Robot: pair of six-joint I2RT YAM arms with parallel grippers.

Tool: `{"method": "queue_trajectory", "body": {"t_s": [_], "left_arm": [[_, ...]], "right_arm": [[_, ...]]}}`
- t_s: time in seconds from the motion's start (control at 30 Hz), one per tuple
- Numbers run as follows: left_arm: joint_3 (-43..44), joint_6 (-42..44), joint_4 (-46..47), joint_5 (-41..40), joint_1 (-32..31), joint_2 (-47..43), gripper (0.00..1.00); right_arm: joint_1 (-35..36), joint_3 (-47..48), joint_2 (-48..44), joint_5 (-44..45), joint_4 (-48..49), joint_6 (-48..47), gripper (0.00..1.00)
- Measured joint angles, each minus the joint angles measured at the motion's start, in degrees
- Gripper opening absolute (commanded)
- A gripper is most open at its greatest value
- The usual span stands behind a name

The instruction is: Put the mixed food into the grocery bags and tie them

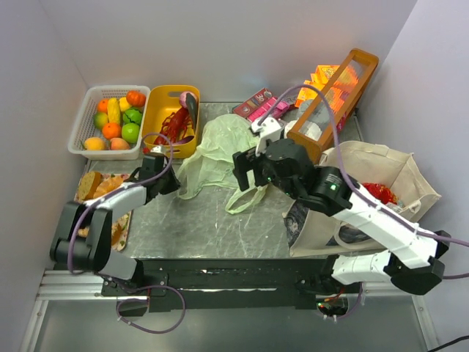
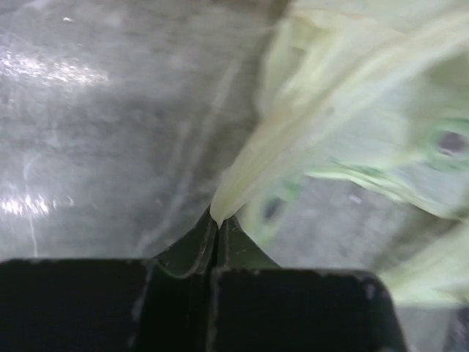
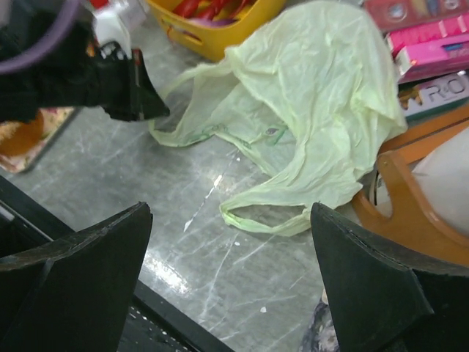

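Observation:
The pale green plastic bag (image 1: 220,150) lies crumpled on the grey table between the arms; it also shows in the left wrist view (image 2: 352,110) and the right wrist view (image 3: 322,88). My left gripper (image 1: 172,180) is shut on the bag's left handle (image 2: 242,176), which runs taut from its jaws (image 2: 218,218). My right gripper (image 1: 245,170) is open and empty, hovering (image 3: 229,213) over the bag's other loop handle (image 3: 267,218). The beige canvas tote (image 1: 366,191) stands at the right with something red (image 1: 381,192) inside. Toy bread (image 1: 91,183) lies at the left.
A white basket (image 1: 80,125) of toy fruit and a yellow basket (image 1: 157,106) with a red lobster (image 1: 172,128) stand at the back left. Pink and maroon boxes (image 1: 256,103) and a tall wooden crate (image 1: 344,95) stand at the back right.

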Motion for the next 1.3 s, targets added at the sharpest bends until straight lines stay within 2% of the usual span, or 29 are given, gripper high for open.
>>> {"method": "queue_trajectory", "body": {"t_s": [0.17, 0.33, 0.47, 0.67, 0.87, 0.97, 1.0, 1.07, 1.1, 1.2, 1.3], "left_arm": [[2.4, -0.6, -8.0, 4.0, 0.0, -13.9, 0.01], [10.9, 0.5, -16.2, 5.8, 0.0, -24.9, 0.01], [11.7, 1.2, -21.6, 8.4, 0.0, -29.3, 0.01], [11.8, 1.4, -28.0, 12.2, 0.0, -32.7, 0.01], [13.6, 1.3, -31.3, 15.0, 0.0, -35.9, 0.01], [15.2, 1.4, -32.7, 16.4, 0.0, -37.2, 0.01], [15.8, 1.4, -33.3, 16.7, 0.0, -37.4, 0.01], [17.4, 1.5, -34.9, 17.2, 0.0, -37.8, 0.01], [18.2, 1.6, -35.9, 17.2, 0.0, -38.2, 0.01], [20.5, 2.7, -39.8, 15.1, 0.0, -39.5, 0.01], [23.1, 4.1, -44.5, 9.6, -0.1, -40.7, 0.01]], "right_arm": [[0.8, -3.5, 3.1, -0.4, 3.2, -0.3, 0.99], [1.6, -5.7, 9.8, 0.9, 9.9, -2.5, 0.99], [1.6, -5.3, 17.2, 3.3, 14.5, -3.3, 0.99], [1.3, -1.1, 30.6, 11.9, 16.2, -3.7, 0.99], [-0.6, -0.7, 35.9, 22.3, 20.5, -7.8, 0.99], [-2.1, -0.6, 37.2, 25.3, 22.9, -9.7, 0.86], [-2.7, -0.6, 37.4, 25.6, 23.4, -10.1, 0.74], [-4.7, -0.6, 37.4, 25.5, 24.2, -11.0, 0.58], [-5.9, -0.5, 37.4, 25.7, 24.5, -11.7, 0.31], [-9.4, 0.2, 37.1, 25.8, 25.1, -14.5, 0.22], [-12.0, 0.3, 35.2, 24.5, 24.6, -17.6, 0.19]]}}
